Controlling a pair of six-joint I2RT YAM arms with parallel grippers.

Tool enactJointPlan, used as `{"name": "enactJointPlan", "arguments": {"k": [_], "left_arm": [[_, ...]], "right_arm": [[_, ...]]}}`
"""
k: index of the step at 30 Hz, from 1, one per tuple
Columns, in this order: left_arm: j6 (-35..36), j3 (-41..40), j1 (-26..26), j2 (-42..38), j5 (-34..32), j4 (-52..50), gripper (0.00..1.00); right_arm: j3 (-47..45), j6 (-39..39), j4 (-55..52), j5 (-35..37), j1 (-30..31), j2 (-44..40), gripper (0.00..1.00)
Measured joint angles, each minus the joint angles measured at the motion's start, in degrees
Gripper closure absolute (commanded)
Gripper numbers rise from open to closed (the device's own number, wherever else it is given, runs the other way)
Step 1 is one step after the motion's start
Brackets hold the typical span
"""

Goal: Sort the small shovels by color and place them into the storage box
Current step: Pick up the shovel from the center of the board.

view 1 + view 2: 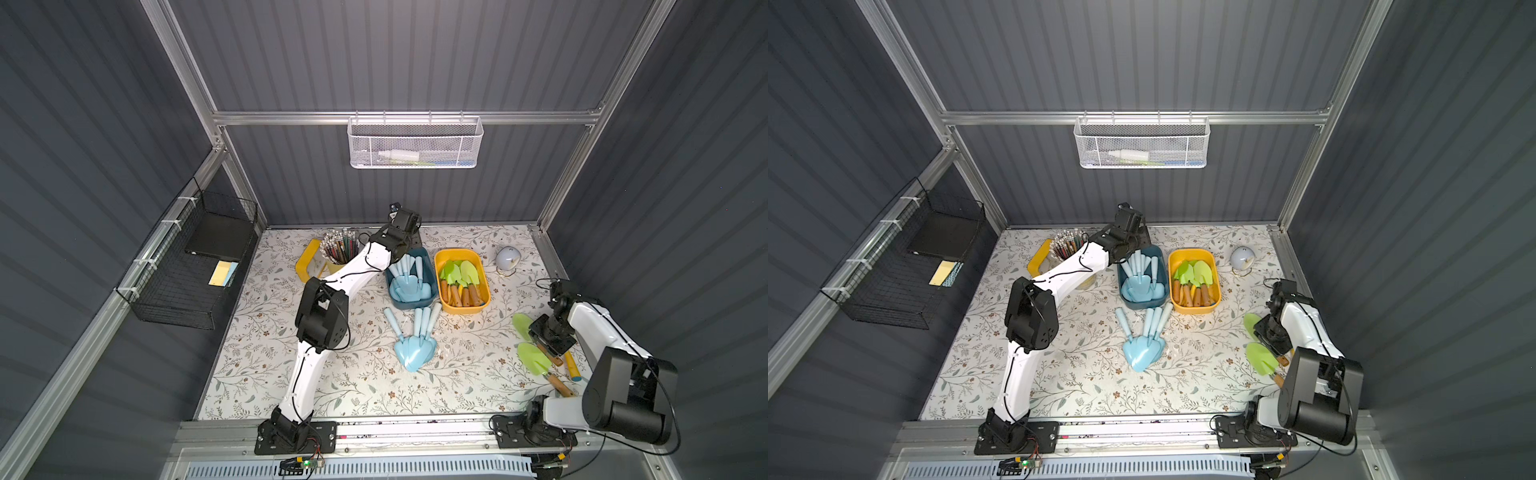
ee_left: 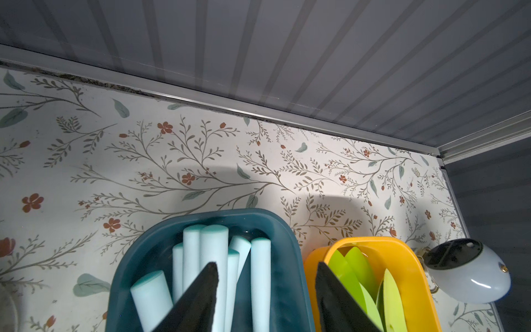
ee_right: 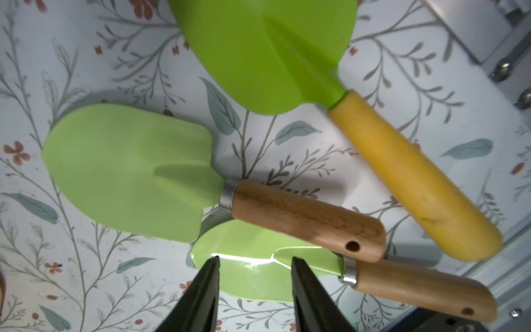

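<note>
My left gripper (image 2: 265, 264) hangs open and empty over the back end of the dark-blue storage box (image 1: 411, 306), which holds several pale-blue shovels (image 2: 214, 244) with handles toward the back wall. Beside it, a yellow storage box (image 1: 485, 286) holds several green shovels (image 1: 461, 274). More pale-blue shovels (image 1: 415, 345) lie in a fan on the table in front of the boxes. At the right edge, my right gripper (image 3: 255, 258) is open above three green shovels: one with a wooden handle (image 3: 129, 169), one with a yellow handle (image 3: 258, 51), and a wooden-handled one (image 3: 253, 276) whose blade lies between the fingertips.
A cup of pencils (image 1: 338, 247) and a yellow holder (image 1: 305, 262) stand at the back left. A pale egg-shaped lamp (image 1: 507, 257) sits at the back right. A black wire basket (image 1: 195, 266) hangs on the left wall and a white mesh basket (image 1: 415, 143) on the back wall.
</note>
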Motion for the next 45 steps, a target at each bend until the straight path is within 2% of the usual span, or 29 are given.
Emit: {"name": "enactJointPlan", "arguments": {"k": [6, 13, 17, 25, 28, 38, 45], "left_arm": [[0.20, 0.00, 0.00, 0.00, 0.42, 0.28, 0.43], [0.20, -0.52, 0.00, 0.00, 0.85, 0.76, 0.43], [0.20, -0.96, 0.00, 0.00, 1.05, 0.72, 0.43], [0.22, -0.96, 0.00, 0.00, 1.51, 0.76, 0.43], [0.24, -0.96, 0.00, 0.00, 1.88, 0.76, 0.44], [0.35, -0.96, 0.00, 0.00, 2.12, 0.76, 0.44], [0.35, -0.98, 0.00, 0.00, 2.12, 0.79, 0.44]], "right_arm": [[1.75, -0.04, 2.56, 3.72, -2.82, 0.85, 0.56], [-2.54, 0.24, 6.36, 3.96, -3.85, 3.43, 0.57], [-3.58, 0.22, 7.61, 0.50, -3.85, 3.89, 0.58], [-6.54, 1.68, 11.47, -12.09, -3.50, 3.82, 0.60], [-6.71, 2.51, 11.96, -14.60, -2.32, 3.65, 0.60], [-5.90, 3.93, 10.67, -16.70, 1.03, -0.90, 0.60], [-3.72, 6.27, 10.91, -17.25, 6.71, 0.68, 0.60]]}}
